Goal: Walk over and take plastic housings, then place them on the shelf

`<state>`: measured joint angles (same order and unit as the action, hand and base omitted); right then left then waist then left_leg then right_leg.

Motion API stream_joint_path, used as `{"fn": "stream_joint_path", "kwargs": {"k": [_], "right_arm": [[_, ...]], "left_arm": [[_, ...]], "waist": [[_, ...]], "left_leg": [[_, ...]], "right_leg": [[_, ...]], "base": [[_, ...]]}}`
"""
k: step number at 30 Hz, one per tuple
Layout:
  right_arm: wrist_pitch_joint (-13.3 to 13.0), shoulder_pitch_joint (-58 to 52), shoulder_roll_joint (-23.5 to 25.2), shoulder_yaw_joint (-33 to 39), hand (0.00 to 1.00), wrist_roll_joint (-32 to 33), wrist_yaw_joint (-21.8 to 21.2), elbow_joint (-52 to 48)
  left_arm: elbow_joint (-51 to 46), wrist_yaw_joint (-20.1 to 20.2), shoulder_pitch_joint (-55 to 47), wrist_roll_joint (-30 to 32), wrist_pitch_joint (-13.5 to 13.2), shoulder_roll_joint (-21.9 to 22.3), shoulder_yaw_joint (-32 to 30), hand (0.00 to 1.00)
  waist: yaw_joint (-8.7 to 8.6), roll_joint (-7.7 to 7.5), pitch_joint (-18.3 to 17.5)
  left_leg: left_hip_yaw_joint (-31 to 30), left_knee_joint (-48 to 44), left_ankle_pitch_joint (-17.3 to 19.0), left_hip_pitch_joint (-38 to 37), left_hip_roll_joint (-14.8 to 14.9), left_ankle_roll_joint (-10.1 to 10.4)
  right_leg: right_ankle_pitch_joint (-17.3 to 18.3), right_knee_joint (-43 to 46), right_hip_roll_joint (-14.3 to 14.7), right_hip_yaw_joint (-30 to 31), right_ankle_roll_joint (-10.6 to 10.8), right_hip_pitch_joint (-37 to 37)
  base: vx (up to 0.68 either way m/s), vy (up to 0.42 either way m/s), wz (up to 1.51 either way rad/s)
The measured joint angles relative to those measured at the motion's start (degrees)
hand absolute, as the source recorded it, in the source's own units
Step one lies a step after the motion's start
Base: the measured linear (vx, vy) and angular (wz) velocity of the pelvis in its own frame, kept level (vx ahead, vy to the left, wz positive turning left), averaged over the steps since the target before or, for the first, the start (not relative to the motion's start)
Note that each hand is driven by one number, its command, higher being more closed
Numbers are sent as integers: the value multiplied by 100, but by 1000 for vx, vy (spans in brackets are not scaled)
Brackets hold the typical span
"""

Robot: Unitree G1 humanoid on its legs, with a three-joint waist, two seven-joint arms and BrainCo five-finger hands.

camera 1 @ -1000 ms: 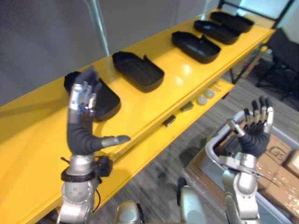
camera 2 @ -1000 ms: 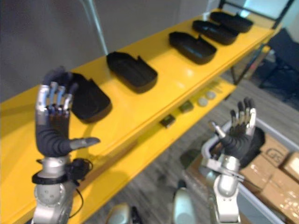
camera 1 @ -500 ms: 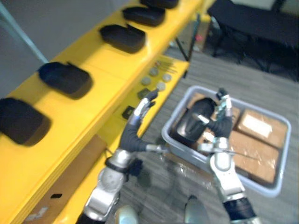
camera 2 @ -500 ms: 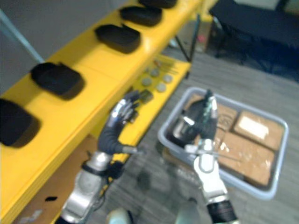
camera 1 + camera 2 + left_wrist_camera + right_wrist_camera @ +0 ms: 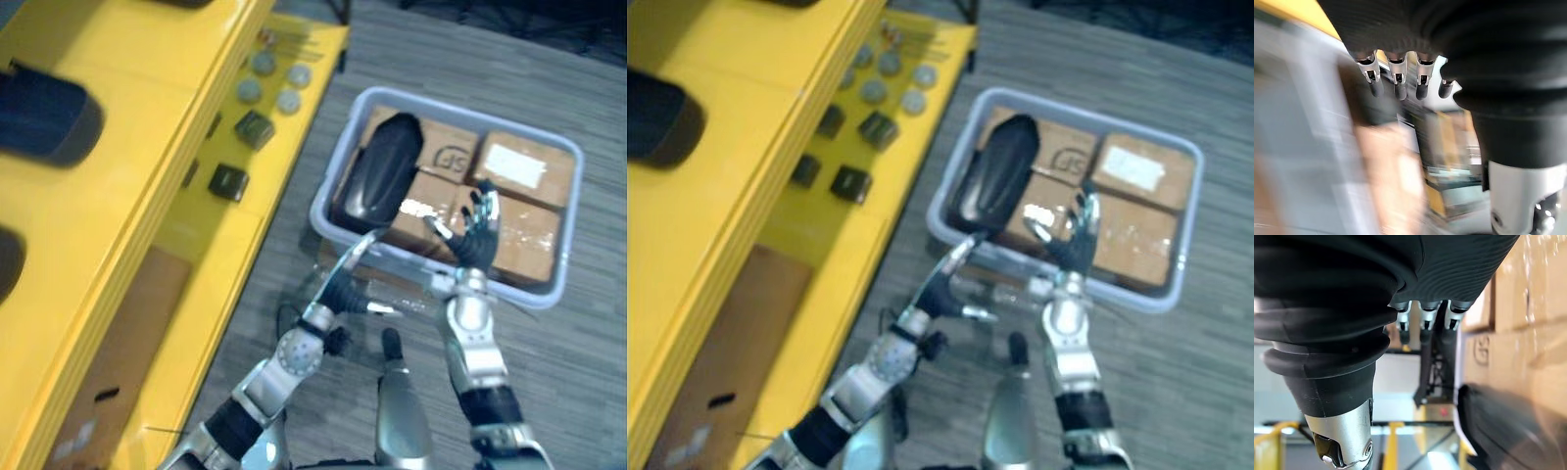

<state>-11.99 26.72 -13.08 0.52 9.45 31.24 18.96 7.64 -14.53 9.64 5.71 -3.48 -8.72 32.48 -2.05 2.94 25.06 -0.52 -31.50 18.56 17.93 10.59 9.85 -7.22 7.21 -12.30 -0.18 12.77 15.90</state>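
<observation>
Evidently the job is partway through: at least two dark housings already sit on the top tier of the yellow shelf (image 5: 118, 186), one (image 5: 41, 113) near its front edge and another cut off at the picture's border, while one more plastic housing (image 5: 380, 181) lies in the grey bin (image 5: 572, 211) on the floor, not yet picked up. That housing rests lengthwise along the bin's left side, the side nearest the shelf, lying on the cardboard boxes (image 5: 517, 166) that fill the rest of the bin. Both hands hang over the bin's near edge and neither touches anything. The left hand (image 5: 343, 284) reaches toward the near left corner with its fingers straight and apart from the thumb, just short of the housing's near end; the right hand (image 5: 474, 235) is held over the boxes toward the near right, fingers spread and pointing away, palm empty. Each wrist view agrees, showing a row of straight fingers with nothing between them. On the shelf's lower tier sit small dark blocks (image 5: 253, 128) and a few round discs (image 5: 265, 64), which look to be no part of the task. What is left, as I judge it, is to close on the housing in the bin, lift it out, turn to the shelf and set it down on the top tier beside the others.
</observation>
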Motion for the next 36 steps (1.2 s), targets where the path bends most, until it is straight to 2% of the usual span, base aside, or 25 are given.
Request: {"fn": "stream_joint_path", "kwargs": {"k": [1, 2, 4, 6, 8, 9, 11, 13, 20, 23, 30, 32, 34, 36], "right_arm": [[122, 1048, -668, 433, 0, 167, 1119, 1484], [126, 1135, -756, 501, 0, 166, 1286, 1584], [125, 1160, -770, 513, 0, 165, 1408, 1585], [126, 1279, -862, 513, 0, 167, 1465, 1792], [263, 1787, -1268, 568, 0, 157, 1736, 2374], [439, 2119, -1568, 656, 0, 110, 1850, 2592], [670, 2517, -1962, 715, 0, 32, 1910, 2756], [866, 2668, -2106, 708, 0, 29, 1929, 2948], [1402, 2779, -2234, 732, 0, 354, 1825, 3998], [1465, 2887, -2388, 783, 0, 441, 1558, 4273], [1473, 3098, -2444, 625, 0, 304, 879, 4503], [1417, 3107, -2458, 504, 0, 301, 906, 4504], [1199, 3107, -2462, 403, 0, 74, 1279, 4498], [1169, 3122, -2503, 403, 0, -142, 1683, 4456]], "left_arm": [[1255, -62, -367, 175, -158, -33, -481, 0], [1406, -46, -449, 173, -167, -40, -499, 0], [1409, -39, -621, 175, -251, -50, -492, 0], [1674, -29, -687, 224, -497, -7, -489, 0], [2323, -16, -752, 429, -928, 61, -388, 0], [2596, -15, -830, 415, -1062, 66, -300, 0], [2708, -6, -973, 357, -1189, 88, -249, 0], [2730, -7, -978, 323, -1329, 126, -234, 0], [2935, -21, -967, 88, -1699, 339, -82, 0], [2957, -38, -967, 84, -1765, 418, -72, 0], [2956, -37, -966, -118, -1767, 491, -18, 0], [2952, -39, -966, -126, -1771, 495, -18, 0], [2969, -43, -966, -126, -1769, 517, -13, 0], [2983, -46, -966, -128, -1776, 529, 16, 0]], "waist": [[444, 134, 65], [521, 177, 87], [534, 200, 98], [530, 237, 117], [535, 333, 164], [567, 425, 208], [604, 585, 275], [612, 672, 313], [695, 824, 351], [779, 933, 333], [889, 941, 327], [915, 941, 327], [916, 961, 313], [915, 994, 291]], "left_leg": [[-385, -48, -169, 326, -136, -1], [-389, -86, -169, 344, -136, -1], [-390, -94, -169, 344, -139, -1], [-390, -80, -185, 342, -142, -11], [-372, 53, -274, 334, -179, -17], [-350, 166, -338, 319, -191, -2], [-338, 303, -441, 316, -187, 15], [-330, 449, -525, 248, -165, 51], [-312, 524, -557, 220, -159, 62], [-339, 532, -599, 320, -209, 46], [-380, 579, -700, 411, -324, 29], [-392, 571, -704, 419, -342, 25], [-450, 572, -707, 441, -393, 20], [-524, 573, -728, 499, -418, 26]], "right_leg": [[-39, 4, -101, -404, -11, -18], [-45, 4, -102, -413, -7, -26], [-49, 4, -108, -424, -4, -38], [-52, 4, -119, -435, -1, -43], [-110, -87, -157, -445, -9, -42], [-168, -182, -165, -445, -24, -40], [-202, -199, -163, -446, -20, 14], [-208, -199, -143, -448, -26, 33], [-210, -182, -146, -447, -29, 65], [-208, -141, -197, -464, -28, 159], [-179, 23, -304, -468, -19, 318], [-165, 45, -325, -480, -15, 319], [-100, 131, -385, -558, -16, 331], [-79, 151, -404, -624, -11, 341]], "base": [[-158, -25, 105], [-121, 14, 74], [-16, 18, 1], [0, 0, 0], [-32, -5, 4], [0, 0, 0], [-7, -43, 0], [23, -45, -1], [5, -3, -1], [-19, 29, 7], [-10, 21, 6], [-24, 28, 6], [-14, 28, 15], [2, 25, 18]]}}
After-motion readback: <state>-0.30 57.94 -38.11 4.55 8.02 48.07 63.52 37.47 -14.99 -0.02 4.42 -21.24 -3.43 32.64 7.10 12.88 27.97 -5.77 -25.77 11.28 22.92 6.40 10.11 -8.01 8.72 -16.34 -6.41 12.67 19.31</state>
